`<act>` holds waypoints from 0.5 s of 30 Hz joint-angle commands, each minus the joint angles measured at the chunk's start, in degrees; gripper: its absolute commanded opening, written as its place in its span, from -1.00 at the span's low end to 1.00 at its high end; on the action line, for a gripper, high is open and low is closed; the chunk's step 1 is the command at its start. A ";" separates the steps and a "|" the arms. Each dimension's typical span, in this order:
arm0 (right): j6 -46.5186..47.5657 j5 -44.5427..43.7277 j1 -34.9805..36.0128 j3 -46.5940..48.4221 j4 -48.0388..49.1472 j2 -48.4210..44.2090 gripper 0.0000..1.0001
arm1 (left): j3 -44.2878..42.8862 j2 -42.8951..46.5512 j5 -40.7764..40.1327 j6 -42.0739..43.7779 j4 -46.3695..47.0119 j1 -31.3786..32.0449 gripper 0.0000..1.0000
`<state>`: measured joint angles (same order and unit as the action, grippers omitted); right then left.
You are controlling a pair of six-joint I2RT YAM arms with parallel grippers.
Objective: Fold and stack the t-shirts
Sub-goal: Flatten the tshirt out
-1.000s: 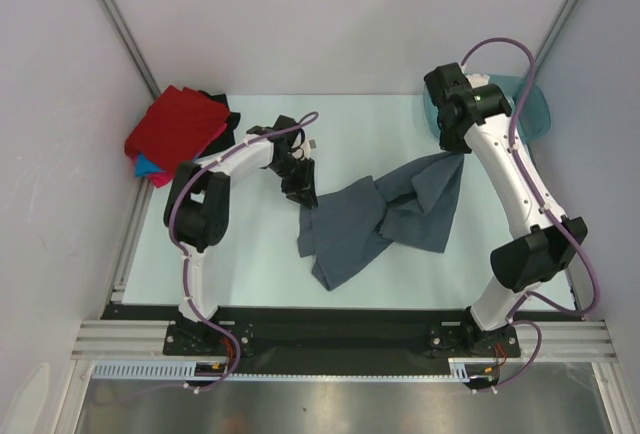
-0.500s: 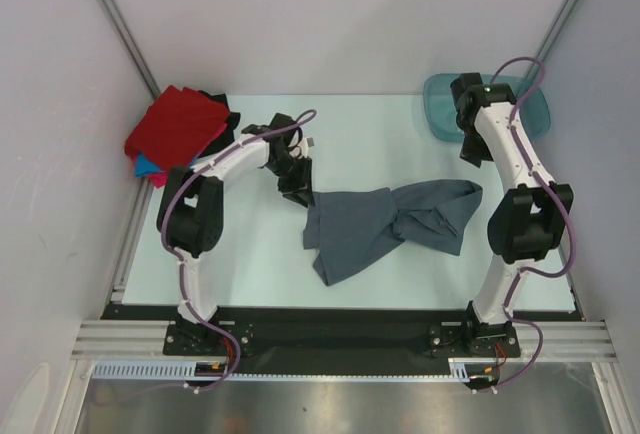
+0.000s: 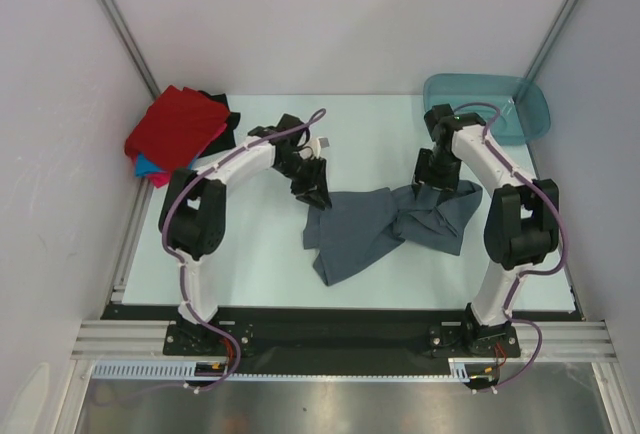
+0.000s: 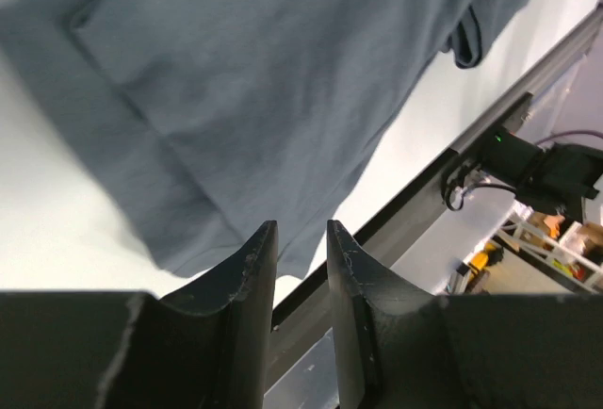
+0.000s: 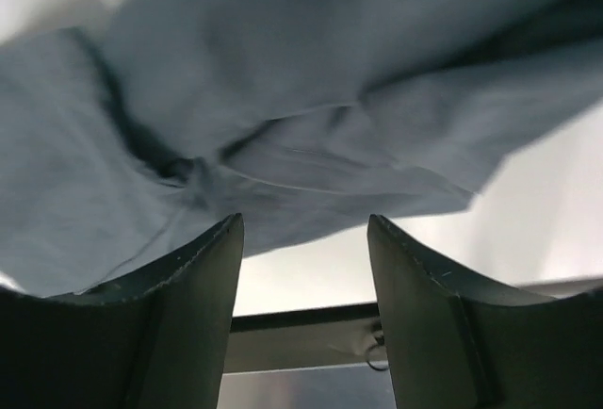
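A slate grey-blue t-shirt point(image 3: 385, 224) lies crumpled in the middle of the table, and fills the left wrist view point(image 4: 273, 79) and the right wrist view point(image 5: 311, 98). My left gripper point(image 3: 315, 192) hovers at its upper left corner. Its jaws point(image 4: 301, 230) stand a narrow gap apart with nothing between them. My right gripper point(image 3: 437, 169) is over the shirt's upper right part, partly open and empty point(image 5: 303, 222). Folded t-shirts are stacked at the back left: red point(image 3: 178, 126) on top, with bright blue point(image 3: 148, 164), pink point(image 3: 160, 180) and black point(image 3: 222, 114) edges showing.
A teal plastic tub point(image 3: 500, 104) sits at the back right corner, just behind my right arm. Grey walls close in the left, back and right sides. A black rail point(image 3: 340, 314) runs along the near edge of the table.
My right gripper opened and let go of the grey shirt, which dropped flat on the table. The right arm then swung down and left over it. The left gripper shifted slightly right.
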<state>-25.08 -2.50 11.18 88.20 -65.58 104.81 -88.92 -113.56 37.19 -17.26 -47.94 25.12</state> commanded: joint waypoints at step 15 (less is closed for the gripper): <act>0.12 6.90 2.79 8.83 1.16 0.21 0.22 | 0.95 -3.07 -14.15 -4.10 1.36 1.07 -0.21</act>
<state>-25.04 3.70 13.58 95.44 -64.03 105.80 -87.90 -117.27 29.71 -20.08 -46.92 26.35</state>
